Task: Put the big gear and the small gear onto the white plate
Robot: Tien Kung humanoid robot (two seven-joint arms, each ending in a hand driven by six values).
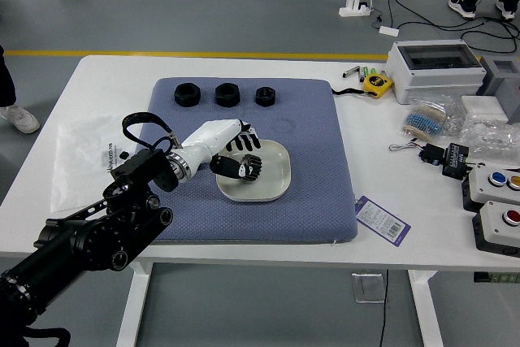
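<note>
Head view: the left hand [218, 145] is over the white plate [277, 184], its fingers [249, 136] spread and parted from the thumb. One dark gear [250, 167] sits on the plate beside the thumb tip; contact cannot be confirmed. Three black hex pieces [227, 94] stand in a row on the blue mat [319, 210], towards the desk's [106, 91] far side.

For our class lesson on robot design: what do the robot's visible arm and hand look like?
The left arm is glossy black, with round, pale-ringed caps at its joints. A black cable loops out near the wrist, where a silvery, ribbed collar sits. The left hand has a white shell and black fingers.
</note>
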